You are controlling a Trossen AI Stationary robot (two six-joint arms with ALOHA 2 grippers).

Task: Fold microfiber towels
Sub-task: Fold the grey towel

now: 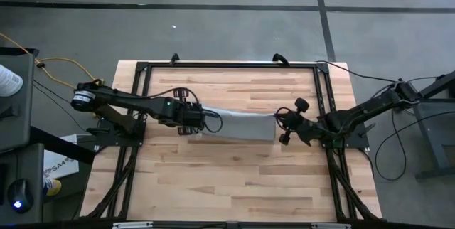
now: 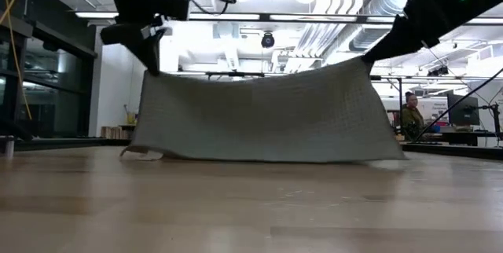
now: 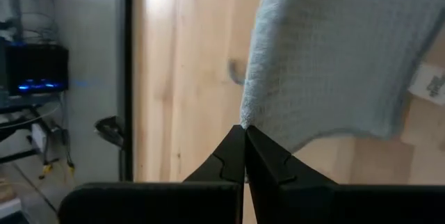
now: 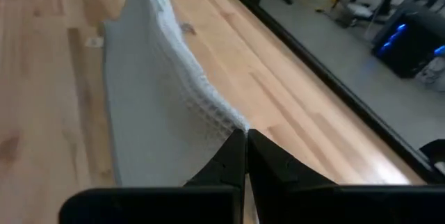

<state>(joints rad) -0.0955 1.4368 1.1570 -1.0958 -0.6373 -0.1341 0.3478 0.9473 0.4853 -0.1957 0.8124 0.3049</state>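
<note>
The light grey-blue microfiber towel (image 1: pixel 242 124) hangs spread between my two grippers over the middle of the wooden table; in the low view (image 2: pixel 263 115) its lower edge rests on the tabletop. My left gripper (image 1: pixel 206 121) is shut on its left upper corner. My right gripper (image 1: pixel 279 119) is shut on its right upper corner. A small white tag (image 3: pixel 432 85) shows at one edge. My left gripper pinches the towel's upper left corner (image 3: pixel 245 121) between its two fingertips, coming from the table's left. The towel hangs below it, its bottom edge (image 2: pixel 149 155) on the table. My right gripper pinches the towel's upper right corner (image 4: pixel 238 124) between its two fingertips, coming from the table's right. The top edge sags a little between the two holds.
A black metal frame (image 1: pixel 227 65) runs along the table's far edge and both sides. A person (image 2: pixel 410 118) sits in the room behind the table. Bare wood lies on the near half of the table (image 1: pixel 227 179).
</note>
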